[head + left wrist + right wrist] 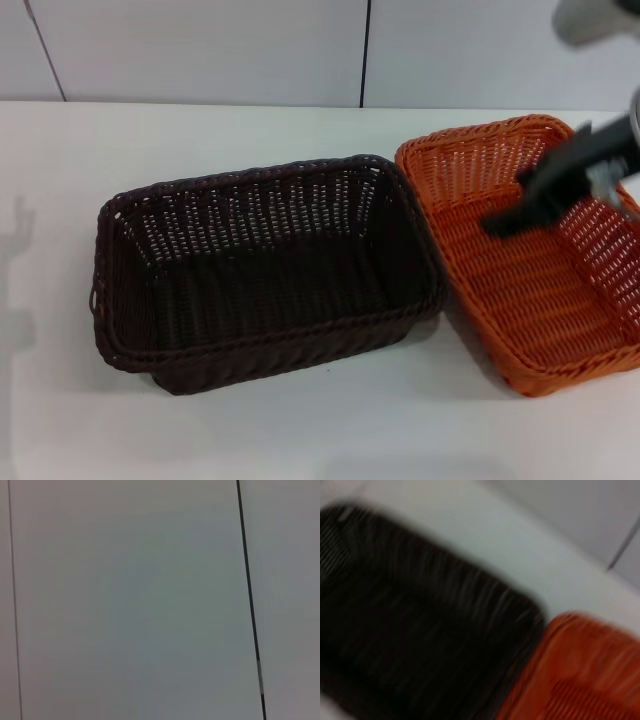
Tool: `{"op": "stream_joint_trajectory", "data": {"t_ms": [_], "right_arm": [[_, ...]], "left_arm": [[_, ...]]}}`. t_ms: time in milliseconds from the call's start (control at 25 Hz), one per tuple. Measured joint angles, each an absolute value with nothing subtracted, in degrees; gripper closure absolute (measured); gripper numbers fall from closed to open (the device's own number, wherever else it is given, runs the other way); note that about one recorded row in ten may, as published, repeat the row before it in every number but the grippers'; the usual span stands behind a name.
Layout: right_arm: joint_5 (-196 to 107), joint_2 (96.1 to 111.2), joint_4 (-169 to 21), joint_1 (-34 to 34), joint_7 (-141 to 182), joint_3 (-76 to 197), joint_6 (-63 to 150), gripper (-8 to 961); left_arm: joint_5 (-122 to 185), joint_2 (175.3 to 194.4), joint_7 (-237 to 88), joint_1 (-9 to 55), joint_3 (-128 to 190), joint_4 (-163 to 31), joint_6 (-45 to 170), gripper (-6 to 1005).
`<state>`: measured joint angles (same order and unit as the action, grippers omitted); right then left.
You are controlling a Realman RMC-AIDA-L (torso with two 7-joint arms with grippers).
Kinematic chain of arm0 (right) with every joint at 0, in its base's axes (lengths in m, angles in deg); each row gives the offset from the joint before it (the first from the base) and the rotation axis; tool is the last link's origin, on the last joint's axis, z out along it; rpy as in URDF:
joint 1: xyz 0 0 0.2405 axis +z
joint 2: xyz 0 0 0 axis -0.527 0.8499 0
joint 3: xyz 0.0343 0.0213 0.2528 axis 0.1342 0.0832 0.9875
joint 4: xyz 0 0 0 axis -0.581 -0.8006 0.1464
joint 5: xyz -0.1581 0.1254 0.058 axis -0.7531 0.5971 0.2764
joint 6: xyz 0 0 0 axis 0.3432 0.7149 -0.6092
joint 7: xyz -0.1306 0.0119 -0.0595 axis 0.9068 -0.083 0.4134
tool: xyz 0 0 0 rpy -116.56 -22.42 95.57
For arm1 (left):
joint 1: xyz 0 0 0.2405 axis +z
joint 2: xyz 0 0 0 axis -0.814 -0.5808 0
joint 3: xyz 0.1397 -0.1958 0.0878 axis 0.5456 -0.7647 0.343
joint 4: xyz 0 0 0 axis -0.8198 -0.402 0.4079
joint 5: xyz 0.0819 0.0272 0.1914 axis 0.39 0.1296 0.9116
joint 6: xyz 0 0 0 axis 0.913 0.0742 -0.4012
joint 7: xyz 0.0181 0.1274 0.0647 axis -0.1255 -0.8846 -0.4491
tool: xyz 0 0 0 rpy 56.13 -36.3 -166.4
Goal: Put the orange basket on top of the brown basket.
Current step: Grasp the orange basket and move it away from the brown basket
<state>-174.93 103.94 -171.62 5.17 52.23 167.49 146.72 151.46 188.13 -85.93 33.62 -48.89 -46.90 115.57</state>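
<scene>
The brown basket (260,265) sits in the middle of the white table (200,430). The orange basket (520,300) stands right beside it on the right, their rims touching or nearly so. My right gripper (510,222) reaches in from the right edge and hangs over the orange basket's inside, near its far end. The right wrist view shows the brown basket (415,625) and a corner of the orange basket (580,675), both blurred. My left gripper is out of view; the left wrist view shows only a wall panel (130,600).
A white panelled wall (200,50) runs behind the table. Bare table lies to the left and front of the brown basket.
</scene>
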Motion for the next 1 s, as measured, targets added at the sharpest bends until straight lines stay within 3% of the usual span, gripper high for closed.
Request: {"op": "stream_joint_trajectory", "data": {"t_ms": [600,1000], "right_arm": [[-173.5,104.61,-180.8,0.2,51.0,155.1,154.7,258],[-174.0,104.29,-181.8,-2.3,50.4,152.7,156.2,261]], "left_arm": [[151.5,188.16,-86.3,32.6,-50.3,-47.0,112.0,202],[151.5,188.17,-86.5,32.6,-51.3,-47.0,111.7,202]]}}
